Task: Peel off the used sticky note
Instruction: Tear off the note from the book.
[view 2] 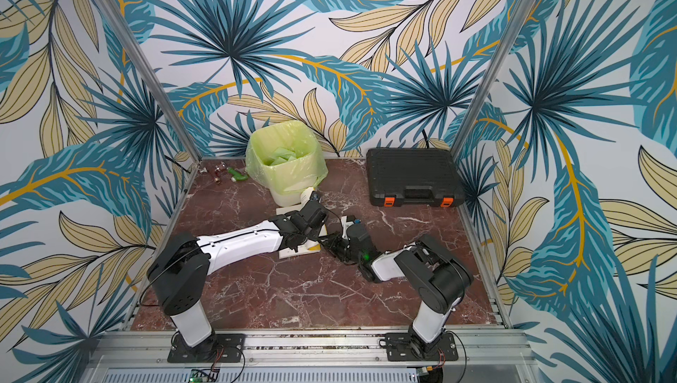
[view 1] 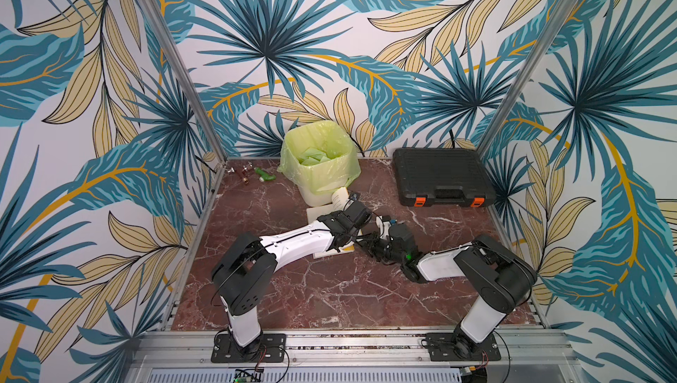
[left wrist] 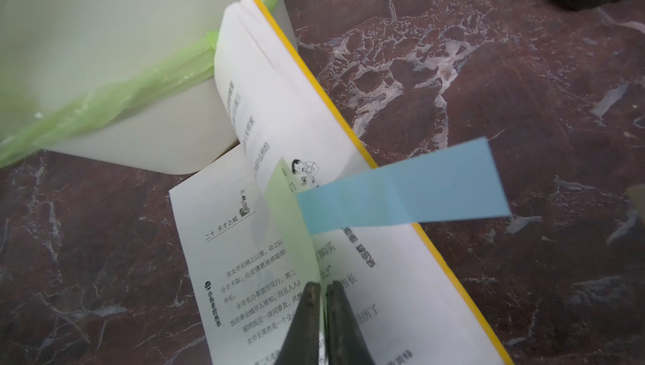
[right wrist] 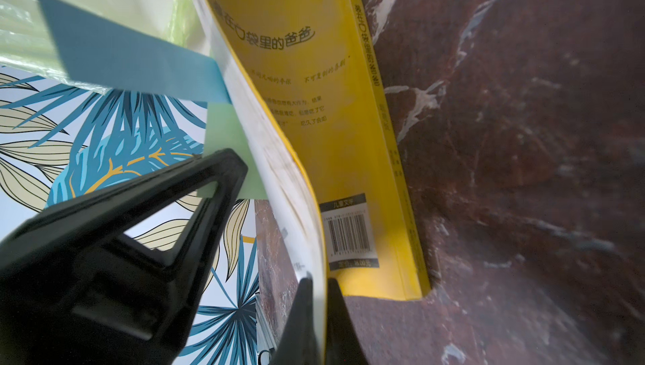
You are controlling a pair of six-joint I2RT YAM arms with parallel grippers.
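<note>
A: Place of the green sticky note?
B: Stuck on a page of the open paperback book, against the foot of the lined waste bin; loose end pinched in the clenched left tool.
A: And the right tool?
B: Clenched on the book's raised pages and yellow cover, at the end away from the bin.

Matt paper note, perhaps marble tabletop
</note>
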